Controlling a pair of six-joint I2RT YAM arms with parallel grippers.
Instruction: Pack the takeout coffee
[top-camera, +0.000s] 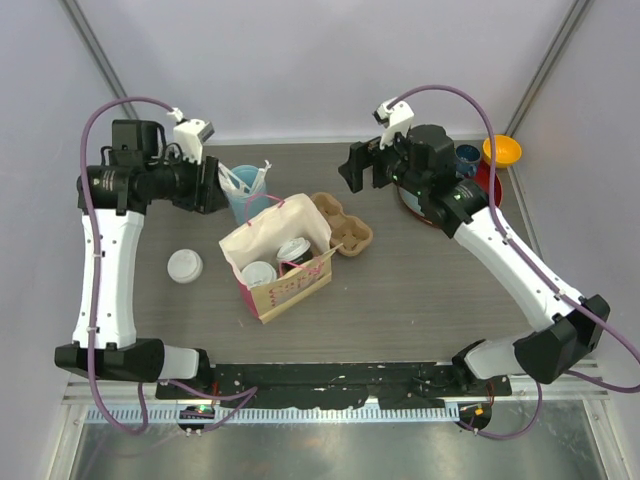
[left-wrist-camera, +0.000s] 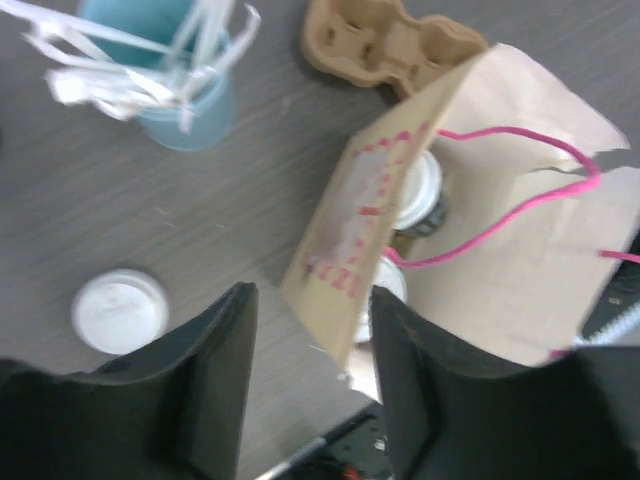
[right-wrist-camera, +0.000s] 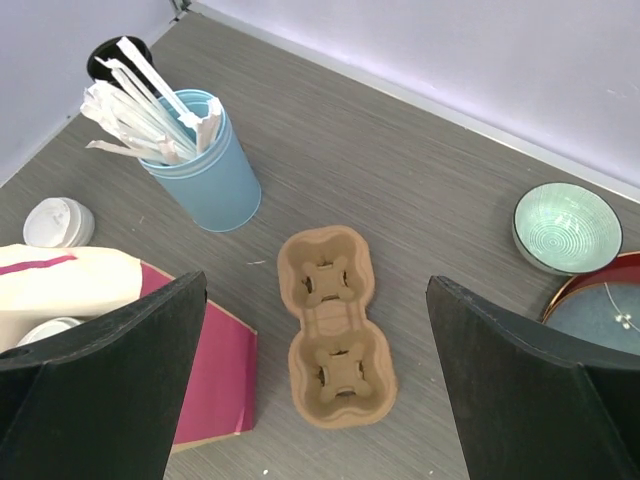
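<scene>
Jaws of L gripper (left-wrist-camera: 312, 295) and R gripper (right-wrist-camera: 315, 290) stand apart, empty; both coffee cups (top-camera: 293, 250) sit in paper bag (top-camera: 290, 287) beneath L jaws, so packing appears approx. complete, excl. white-lidded item (top-camera: 184, 265) outboard of one L finger (cup/loose lid: cannot tell).

Overhead plus two close downward wrist views; common: carrier (top-camera: 350, 232)

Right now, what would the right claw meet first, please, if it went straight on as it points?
Probably the pale wall beyond the table, ahead of the right claw, though depth is unclear.
</scene>
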